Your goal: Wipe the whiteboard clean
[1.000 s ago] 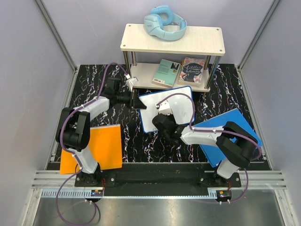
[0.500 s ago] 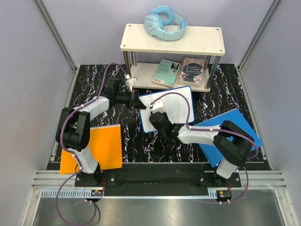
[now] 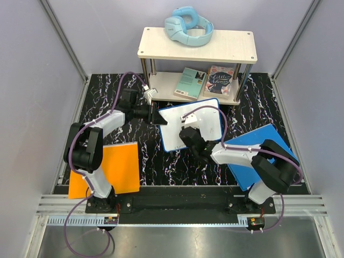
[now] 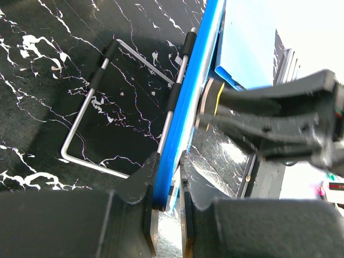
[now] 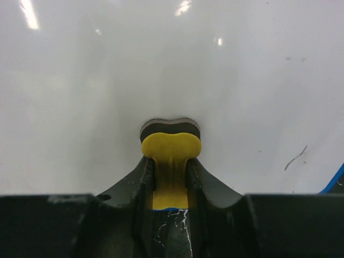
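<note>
The whiteboard (image 3: pixel 171 133) stands tilted on a wire stand (image 4: pixel 91 97) mid-table, its face looking mostly white. My left gripper (image 3: pixel 159 117) is shut on its left blue rim (image 4: pixel 185 107), with a finger on each side of the rim (image 4: pixel 167 183). My right gripper (image 3: pixel 187 129) is shut on a yellow eraser (image 5: pixel 171 156) with a dark felt pad, which presses against the board's face (image 5: pixel 172 64). A faint dark stroke (image 5: pixel 295 157) shows on the board to the right of the eraser. The eraser also shows in the left wrist view (image 4: pixel 217 99).
A two-tier shelf (image 3: pixel 196 47) stands behind the board, with blue headphones (image 3: pixel 188 26) on top and two books (image 3: pixel 207 81) below. An orange panel (image 3: pixel 115 166) lies front left. A blue panel (image 3: pixel 258 153) lies under the right arm.
My right gripper slid the eraser left across the board, then back to the right. The left gripper has kept its hold on the rim.
</note>
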Robot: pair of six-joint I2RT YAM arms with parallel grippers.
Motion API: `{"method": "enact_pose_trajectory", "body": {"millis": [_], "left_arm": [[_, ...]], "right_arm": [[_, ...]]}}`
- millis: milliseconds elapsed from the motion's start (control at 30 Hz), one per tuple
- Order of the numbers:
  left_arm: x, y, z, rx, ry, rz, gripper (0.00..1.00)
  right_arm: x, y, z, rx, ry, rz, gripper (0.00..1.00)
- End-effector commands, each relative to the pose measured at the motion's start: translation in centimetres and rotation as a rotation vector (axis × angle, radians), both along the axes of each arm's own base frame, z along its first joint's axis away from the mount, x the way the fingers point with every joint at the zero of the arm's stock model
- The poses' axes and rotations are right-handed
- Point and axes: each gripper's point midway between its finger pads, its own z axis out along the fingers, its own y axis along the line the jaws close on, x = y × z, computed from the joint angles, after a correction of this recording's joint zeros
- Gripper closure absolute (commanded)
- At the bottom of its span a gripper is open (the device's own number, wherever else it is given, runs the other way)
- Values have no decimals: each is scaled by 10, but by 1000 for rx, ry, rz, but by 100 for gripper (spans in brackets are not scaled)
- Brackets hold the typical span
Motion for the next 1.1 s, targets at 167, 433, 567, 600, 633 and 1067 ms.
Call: {"method": "enact_pose_trajectory", "body": {"millis": [167,433,567,600,633,1067], "left_arm": [[21,10,-16,126,-115,49,100],[21,10,-17,127,-113,46,100],[21,10,-17,129,-113,46,100],[20,10,-17,128,-112,45,100],[20,10,-18,129,-109,45,100],[20,10,-18,131,-110,45,100]], "right_arm": [[-19,11,-9,69,50,154,100],[-28,65,-9,105,39,262,100],[-19,88,-4,44,-18,258,100],[-16,87,-10,20,-22,236,100],[-13,86,-8,12,-33,215,100],[-10,2,14,-46,-162,-61,100]]}}
